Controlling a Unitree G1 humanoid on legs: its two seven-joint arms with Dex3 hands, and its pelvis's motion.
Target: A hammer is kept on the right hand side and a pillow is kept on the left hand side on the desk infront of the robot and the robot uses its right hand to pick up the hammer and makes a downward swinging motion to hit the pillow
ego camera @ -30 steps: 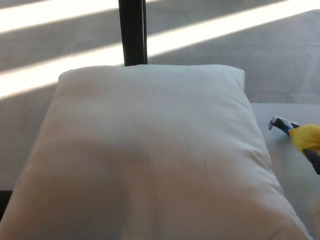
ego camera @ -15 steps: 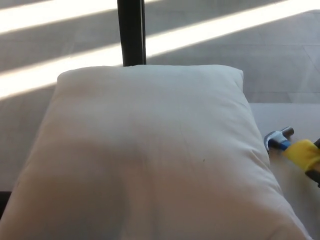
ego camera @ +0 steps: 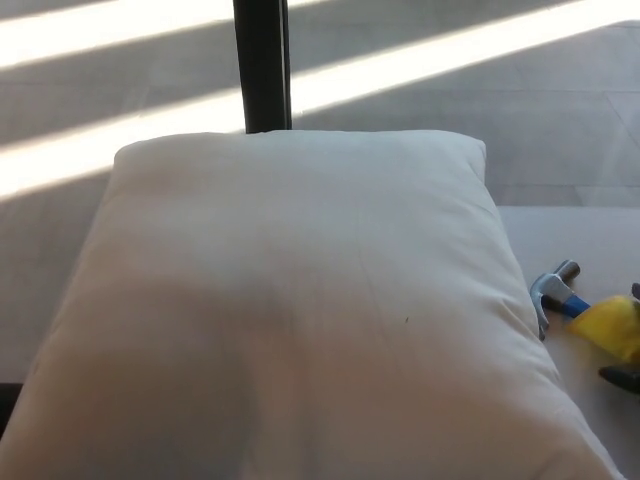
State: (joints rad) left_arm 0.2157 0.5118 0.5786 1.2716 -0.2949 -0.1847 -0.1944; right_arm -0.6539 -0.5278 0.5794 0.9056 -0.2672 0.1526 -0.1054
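Note:
A large white pillow fills most of the head view and lies on the desk. The hammer sits low beside the pillow's right edge, its metal claw head close to the pillow and its blue neck leading to a yellow grip cut off by the picture's right edge. A small black part of my right hand shows just below the yellow grip at the right border. It has opened and let go of the handle. My left hand does not show.
The pale desk top shows to the right of the pillow. A dark vertical post stands behind the pillow's far edge. Beyond lies a grey floor with bright sunlit bands.
The hammer has come down and slightly left over the last second. Its head was raised near the right edge and is now low on the desk beside the pillow. The pillow has not moved.

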